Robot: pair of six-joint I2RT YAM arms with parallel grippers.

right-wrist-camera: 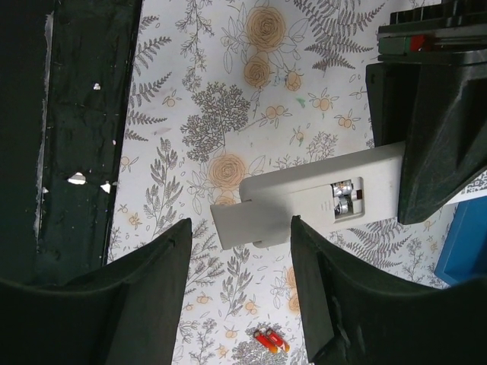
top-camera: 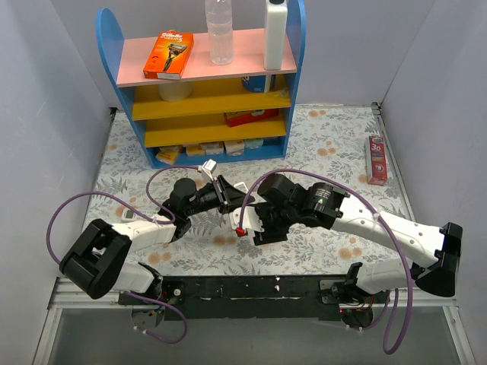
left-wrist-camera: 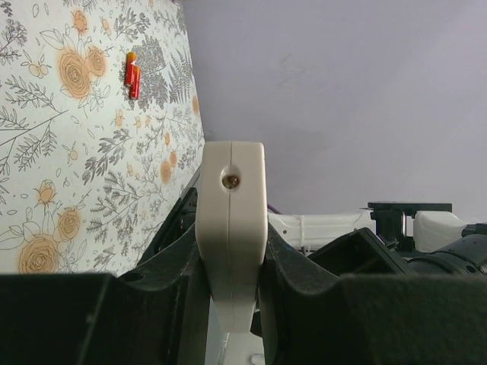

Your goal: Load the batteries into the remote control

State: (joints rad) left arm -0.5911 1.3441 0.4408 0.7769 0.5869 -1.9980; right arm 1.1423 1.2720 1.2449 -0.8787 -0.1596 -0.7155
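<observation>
My left gripper (left-wrist-camera: 230, 224) is shut on the remote control (left-wrist-camera: 230, 190), a slim white bar seen end-on and held above the flowered cloth. In the right wrist view the remote (right-wrist-camera: 380, 171) shows its back. Its white cover plate (right-wrist-camera: 236, 222) is partly slid off, and two silvery parts (right-wrist-camera: 344, 199) show in the open compartment. I cannot tell whether they are batteries or contacts. Two small red cylinders with orange ends (right-wrist-camera: 271, 341) lie side by side on the cloth; they also show in the left wrist view (left-wrist-camera: 132, 74). My right gripper (right-wrist-camera: 242, 228) is open, its fingers astride the cover end without touching it.
A blue shelf unit (top-camera: 122, 84) with yellow shelves stands at the back, with a razor pack (top-camera: 168, 53) and bottles on top. A red box (top-camera: 377, 160) lies at the far right. The black front edge of the table (right-wrist-camera: 76, 114) is close to my right gripper.
</observation>
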